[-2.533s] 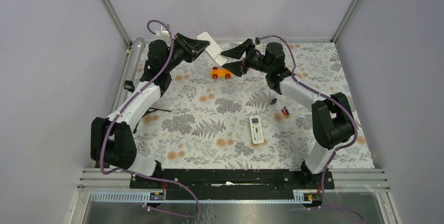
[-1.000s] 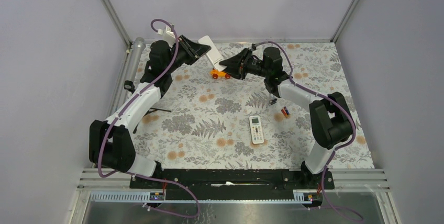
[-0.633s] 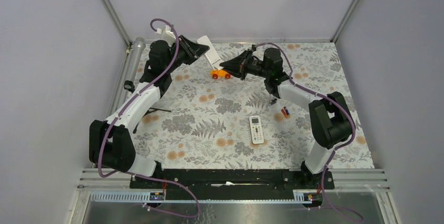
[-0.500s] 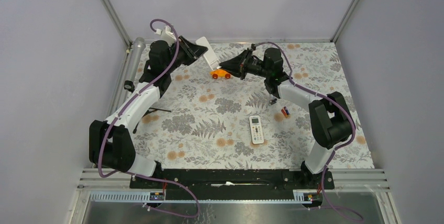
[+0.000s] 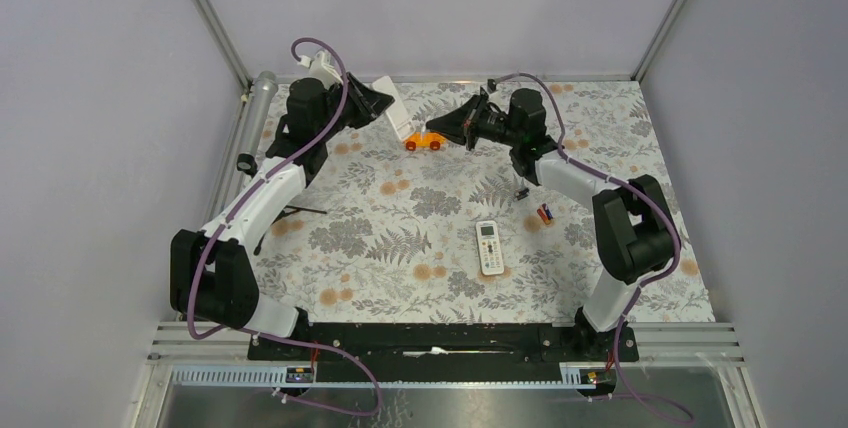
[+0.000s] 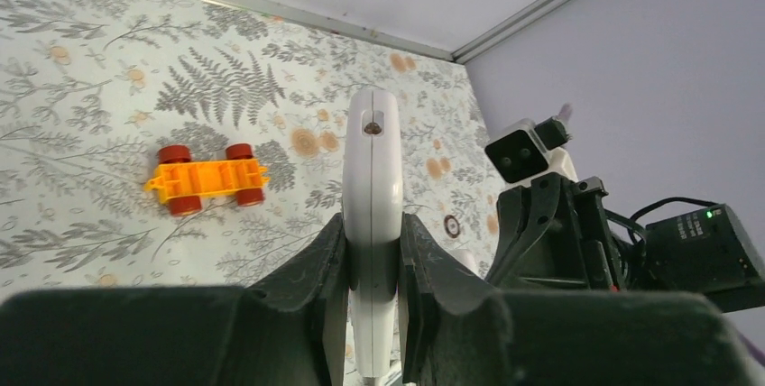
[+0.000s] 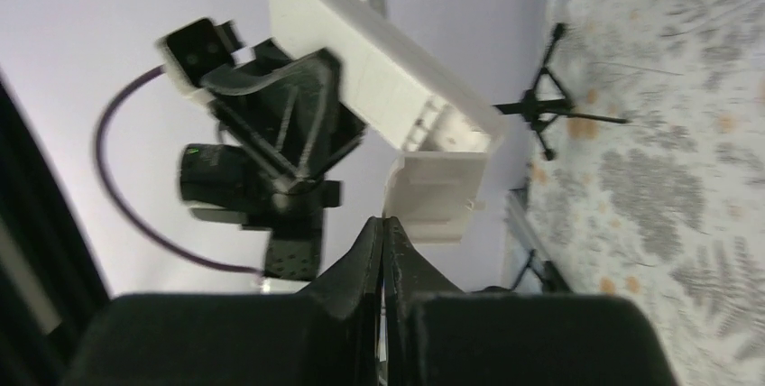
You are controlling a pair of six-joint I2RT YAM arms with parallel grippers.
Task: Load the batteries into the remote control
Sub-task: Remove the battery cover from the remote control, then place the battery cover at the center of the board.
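Note:
My left gripper (image 5: 368, 103) is raised over the far left of the table and shut on the remote control (image 5: 389, 104). In the left wrist view the remote control (image 6: 371, 160) stands edge-on between that gripper's (image 6: 371, 224) jaws. The right wrist view shows the remote control's pale back (image 7: 361, 70) with a loose white cover (image 7: 437, 192) hanging at its end. My right gripper (image 7: 383, 221) is shut, its tips at the cover's lower edge; a pinch on it does not show. From above, the right gripper (image 5: 438, 128) faces the remote. The batteries (image 5: 544, 213) lie on the mat, right of centre.
An orange toy car (image 5: 424, 140) sits under the two grippers. A white remote with a green screen (image 5: 489, 247) lies mid-table and a tiny black piece (image 5: 521, 192) near the batteries. A small tripod (image 5: 290, 211) and a grey cylinder (image 5: 258, 108) are at the left.
My right gripper has closed from wide open to shut and stayed close to the remote's end. The left gripper has turned the remote more edge-on and lowered it slightly.

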